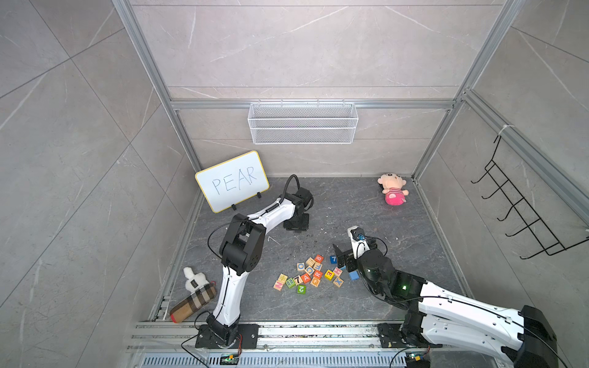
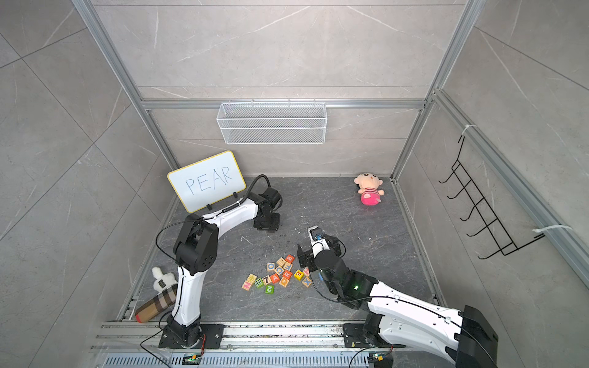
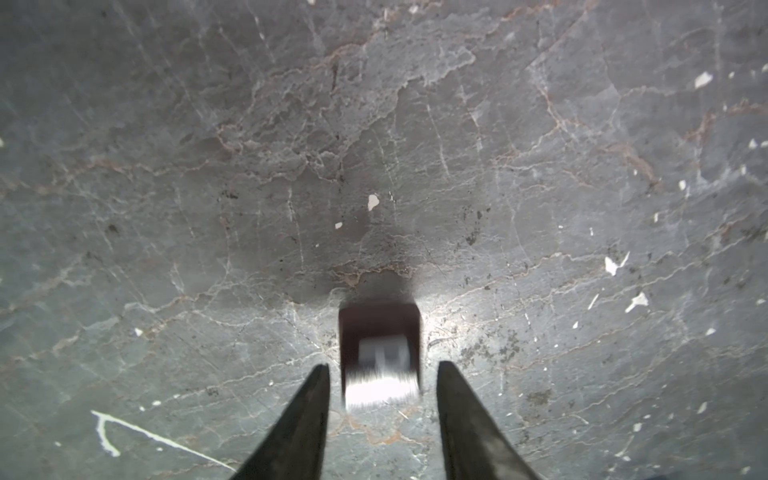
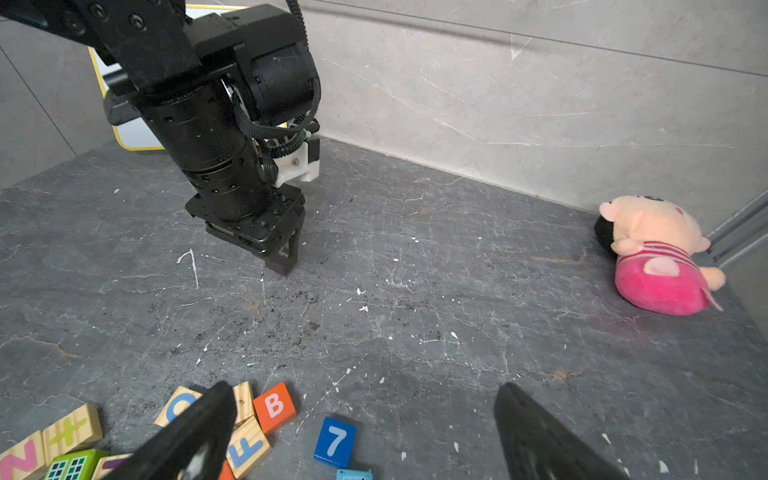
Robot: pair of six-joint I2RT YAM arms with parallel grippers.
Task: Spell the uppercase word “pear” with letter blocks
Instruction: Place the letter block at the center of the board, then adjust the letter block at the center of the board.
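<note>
The tabletop [image 1: 350, 207] has plenty of bare room at its far side by the whiteboard [image 1: 232, 181]. The word needs a straight row, though, and I judge the biggest risk is starting it where three more cubes won't fit in line. My left tool [image 3: 383, 364] is down there, partly open, with a gap on either side of the black block [image 3: 376, 332] between its fingers, so it has hold of nothing. That block is blurred in the left wrist view: I can't read its white letter or tell whether it lies flat. If I lift away crooked, a finger could clip it and turn it or tip it onto another face. My right tool [image 4: 365, 386] hangs wide open and empty over the edge of the block pile [image 1: 310, 274], near the blue 7 block [image 4: 335, 441] and the orange B block [image 4: 274, 405]. The pile is packed close. The A block [image 1: 306, 278], R block [image 1: 317, 273] and yellow E block [image 1: 329, 274] sit just beside their neighbours. Fingers this wide could shove them, seize two at once, or take the B for the R.
</note>
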